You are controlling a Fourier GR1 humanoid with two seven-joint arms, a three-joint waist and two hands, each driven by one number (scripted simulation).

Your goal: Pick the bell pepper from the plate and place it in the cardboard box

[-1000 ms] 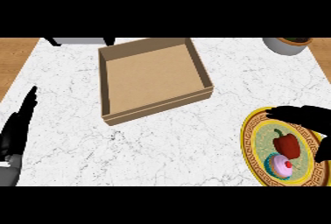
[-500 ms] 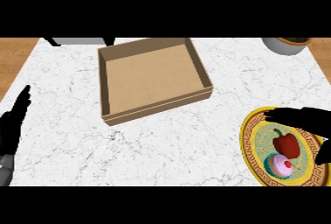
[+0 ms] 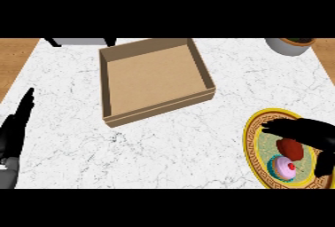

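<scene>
A red bell pepper (image 3: 290, 149) lies on a yellow-rimmed plate (image 3: 251, 135) at the counter's right edge. A pink cupcake (image 3: 286, 167) sits just in front of it on the same plate. My right hand (image 3: 309, 131) hovers over the plate with its fingers stretched left across the pepper's far side and its thumb (image 3: 323, 163) on the near right. The hand is open, and the pepper sits in the gap between fingers and thumb. An empty open cardboard box (image 3: 152, 76) sits at the counter's middle back. My left hand (image 3: 16, 131) rests open at the left edge, fingers up.
A grey pot (image 3: 290, 45) stands at the back right corner. A dark and grey object (image 3: 79, 41) shows at the back left edge. White marble counter (image 3: 163, 146) lies between the box and the plate.
My right hand has come down and left over the plate, now covering the pepper's top. The left hand has drifted slightly. Pepper, cupcake and box have not moved.
</scene>
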